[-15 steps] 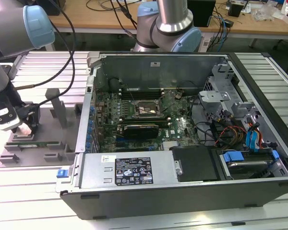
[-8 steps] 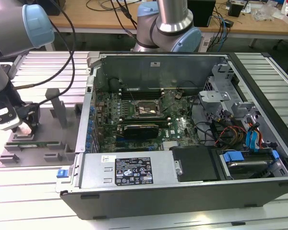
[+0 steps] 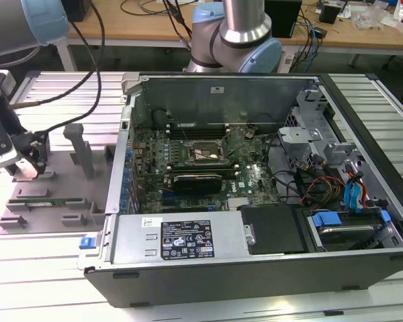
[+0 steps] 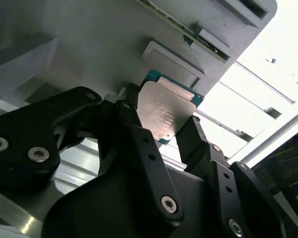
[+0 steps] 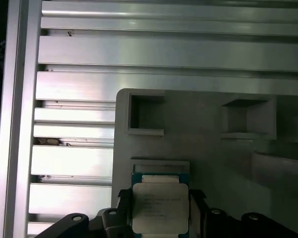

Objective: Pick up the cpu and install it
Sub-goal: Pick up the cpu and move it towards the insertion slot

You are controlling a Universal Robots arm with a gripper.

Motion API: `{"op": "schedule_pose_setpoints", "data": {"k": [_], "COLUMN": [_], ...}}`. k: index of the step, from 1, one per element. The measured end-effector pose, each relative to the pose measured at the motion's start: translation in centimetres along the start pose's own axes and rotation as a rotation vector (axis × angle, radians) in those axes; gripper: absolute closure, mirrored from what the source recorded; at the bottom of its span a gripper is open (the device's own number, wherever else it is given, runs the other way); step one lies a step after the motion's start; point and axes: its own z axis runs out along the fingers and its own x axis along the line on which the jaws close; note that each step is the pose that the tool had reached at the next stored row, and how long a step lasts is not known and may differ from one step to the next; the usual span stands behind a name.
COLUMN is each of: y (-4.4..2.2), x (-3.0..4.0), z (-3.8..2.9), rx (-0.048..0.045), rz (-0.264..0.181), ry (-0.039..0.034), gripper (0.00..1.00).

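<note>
Black matte gripper [image 4: 161,119] fingers [image 4: 134,124] are pinched on opposite edges of the cpu [image 5: 160,208], a flat square with a dull silvery lid and thin green rim. It sits at the grey moulded fixture tray [image 5: 198,134] on the ribbed aluminium table [image 5: 139,54].

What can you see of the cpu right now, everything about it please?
The cpu is a small flat square chip: a pale silvery metal top plate with faint print, on a thin teal-green board that shows as a rim. It sits level, plate up, at the grey holder tray; whether it rests there or is just lifted is unclear. The gripper straddles it, black fingers pressed against two opposite edges.
</note>
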Motion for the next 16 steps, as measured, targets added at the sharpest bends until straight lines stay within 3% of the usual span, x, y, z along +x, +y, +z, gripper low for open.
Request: {"op": "schedule_pose_setpoints", "data": {"k": [1,4,14,16], "y": [0.04,0.10,0.10,0.13], "x": [0.00,0.00,0.00,0.01], "z": [-0.76,-1.68,-1.76,-2.18], "rx": [0.0000,0.0000,-0.0001,0.0000], "rz": [0.000,0.000,0.000,0.000], "ry": [0.0000,0.0000,0.0000,0.0001], "gripper": [0.45,0.45,0.45,0.45]}}
